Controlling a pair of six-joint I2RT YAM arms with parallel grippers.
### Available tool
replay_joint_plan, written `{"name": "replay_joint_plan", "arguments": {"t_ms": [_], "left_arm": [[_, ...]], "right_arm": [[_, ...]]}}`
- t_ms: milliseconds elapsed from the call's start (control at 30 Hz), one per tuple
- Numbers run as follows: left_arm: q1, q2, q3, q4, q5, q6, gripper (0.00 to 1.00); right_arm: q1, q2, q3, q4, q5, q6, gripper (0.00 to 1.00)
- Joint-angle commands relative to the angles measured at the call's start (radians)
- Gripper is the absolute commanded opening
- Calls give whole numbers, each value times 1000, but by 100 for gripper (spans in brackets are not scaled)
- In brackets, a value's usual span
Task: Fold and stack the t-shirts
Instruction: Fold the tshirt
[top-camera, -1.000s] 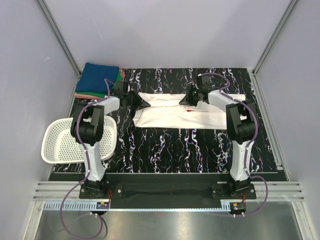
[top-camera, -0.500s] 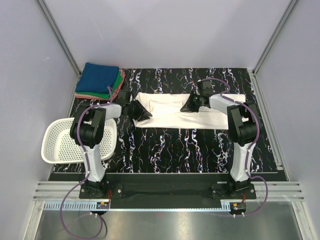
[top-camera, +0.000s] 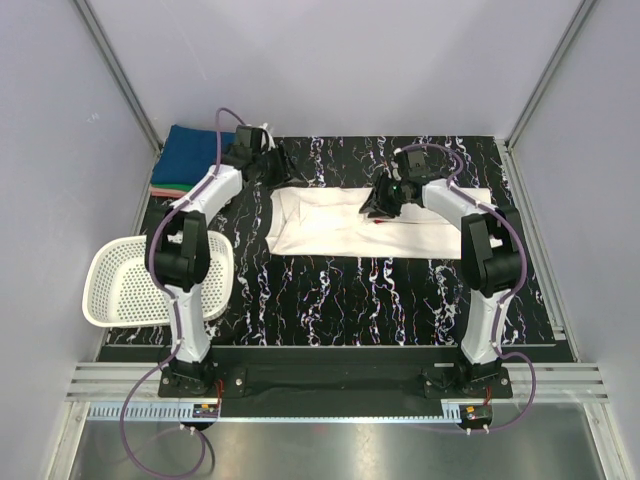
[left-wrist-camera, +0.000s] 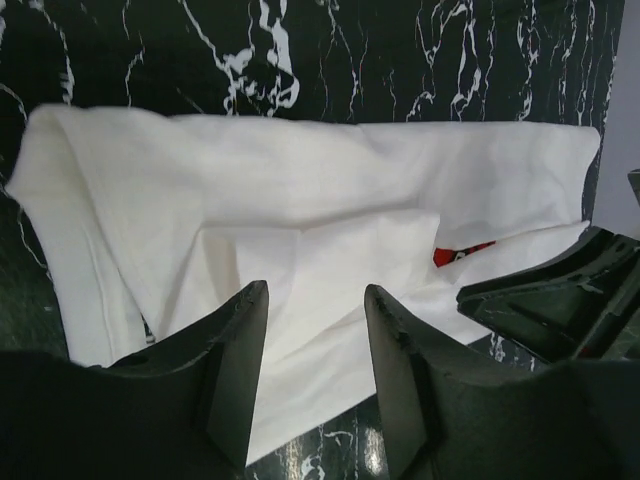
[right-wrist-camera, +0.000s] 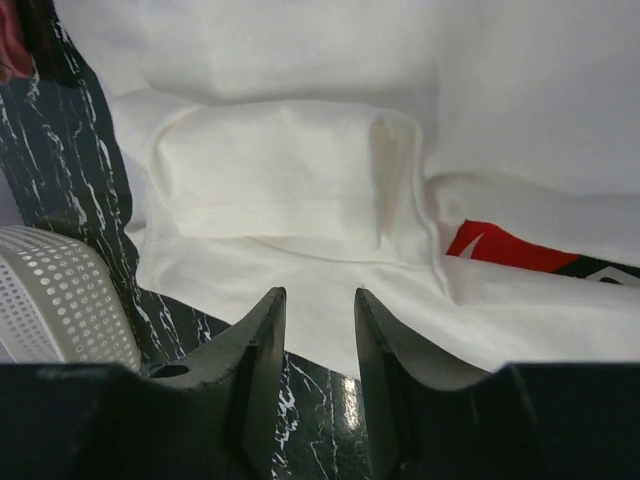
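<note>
Jaws on both arms stand spread with nothing between them: in the left wrist view the two dark fingers (left-wrist-camera: 240, 340) frame bare white cloth, and the right wrist view shows the same gap over the same fabric.

From above, the white t-shirt (top-camera: 330, 228) lies flat on the bench (top-camera: 350, 290), a long band running from 9 o'clock to 3 o'clock just beyond the bench's centre. A sliver of its red print (right-wrist-camera: 500, 250) peeks out from under a folded-over flap. The left jaws hang off the shirt's 11 o'clock corner, between it and the folded stack (top-camera: 190, 150) (blue on top, green and pink edges showing below), which sits at 10 o'clock on the bench. The right jaws hover low over the middle of the band. At 8 o'clock the white mesh basket (top-camera: 100, 270) overhangs the bench edge.

My reading is that the lengthwise fold is laid and the shirt is between folds. It is narrowed, but still far too long to stack. The next move would call for a crosswise fold. Each pair of jaws should pinch a corner of one short end, catching every layer and not just the top one. Both then carry that end level across to the other so the edges meet. The loose flap near the middle could shift or bunch if the cloth is dragged rather than lifted.
</note>
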Motion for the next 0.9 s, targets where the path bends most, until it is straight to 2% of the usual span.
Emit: {"name": "replay_joint_plan", "arguments": {"t_ms": [0,333,867], "left_arm": [[-5,83,72,-127,-54,130,49],[-5,160,108,-87,77,146,50],[-2,198,118,-29,103,111,49]], "right_arm": [[-4,-2,102,-30,-6,-57,41],[-5,126,240,-45,-4,-127,43],[-4,196,274,-5,0,-98,43]]}}
